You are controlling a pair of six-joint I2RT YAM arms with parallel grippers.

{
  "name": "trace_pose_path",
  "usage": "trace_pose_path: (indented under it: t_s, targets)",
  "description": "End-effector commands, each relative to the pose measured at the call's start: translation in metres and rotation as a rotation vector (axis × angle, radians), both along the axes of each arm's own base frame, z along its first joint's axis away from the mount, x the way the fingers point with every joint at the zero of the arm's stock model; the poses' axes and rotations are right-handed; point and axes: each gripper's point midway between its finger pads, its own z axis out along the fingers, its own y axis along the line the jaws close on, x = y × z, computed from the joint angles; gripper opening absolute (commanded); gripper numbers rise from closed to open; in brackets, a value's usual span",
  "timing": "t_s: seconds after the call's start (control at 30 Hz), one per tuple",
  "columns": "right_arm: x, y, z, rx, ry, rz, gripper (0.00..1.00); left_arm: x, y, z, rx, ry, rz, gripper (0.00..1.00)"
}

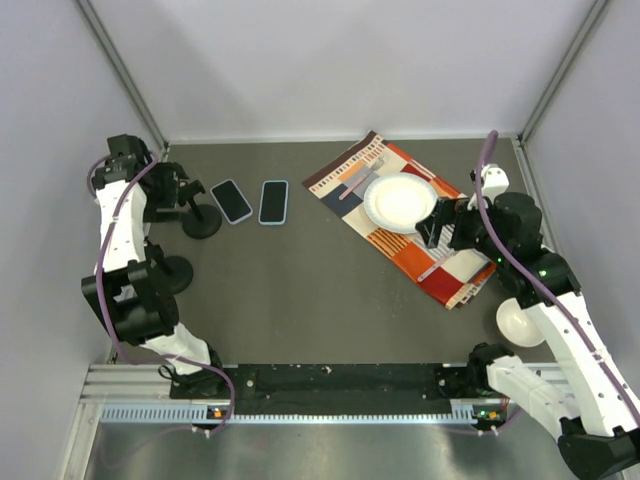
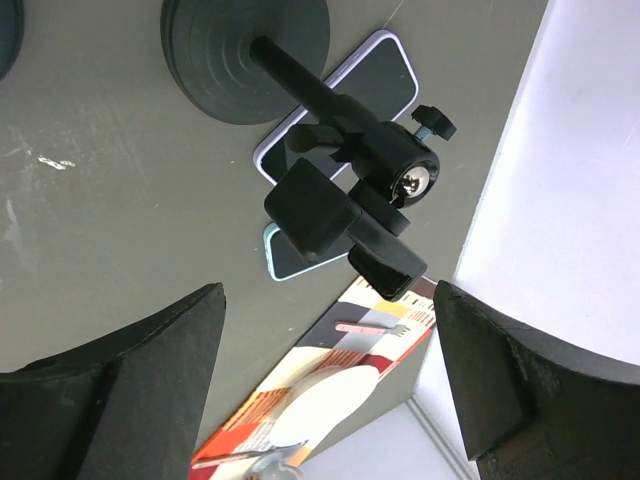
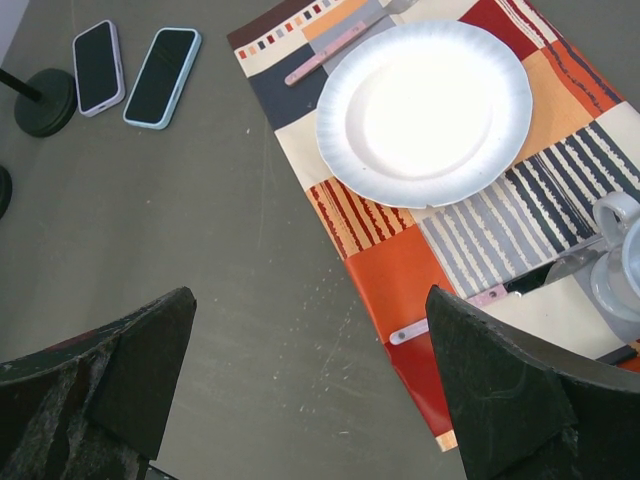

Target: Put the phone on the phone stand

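Two phones lay flat on the table [image 1: 300, 300], both off the phone stand [image 2: 380, 170]: the lilac-edged phone [image 1: 231, 200] just beside its base, the blue-edged phone [image 1: 273, 201] alongside. The left pincer [image 2: 330, 340] hung spread and empty by the stand's clamp. The right pincer [image 3: 310, 380] stood spread above the placemat [image 3: 400, 270], near the plate [image 3: 425, 105].

Even, diffuse overhead lighting; soft shadows on the bench [image 1: 320, 290]. The white plate [image 3: 425, 110] is overexposed; near fingers [image 2: 110, 390] appear dark and blurred.
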Motion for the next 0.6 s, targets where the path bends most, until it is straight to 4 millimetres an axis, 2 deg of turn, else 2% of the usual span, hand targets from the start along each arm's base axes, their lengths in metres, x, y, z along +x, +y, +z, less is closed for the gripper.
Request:
trace_pose_path:
  t_s: [0.0, 0.1, 0.23, 0.57]
  targets:
    - [0.001, -0.002, 0.018, 0.01, -0.051, -0.006, 0.99, 0.01, -0.001, 0.003, -0.069, -0.027, 0.062, 0.89]
    - [0.0, -0.002, 0.02, 0.011, -0.057, -0.008, 0.99, 0.009, -0.001, -0.011, -0.102, 0.031, 0.088, 0.88]
    - [0.0, -0.003, 0.021, 0.009, -0.06, -0.008, 0.99, 0.012, 0.012, -0.007, -0.049, 0.015, 0.14, 0.88]
    - [0.001, -0.001, 0.019, 0.012, -0.051, -0.002, 0.99, 0.015, 0.021, -0.015, -0.016, 0.032, 0.164, 0.72]
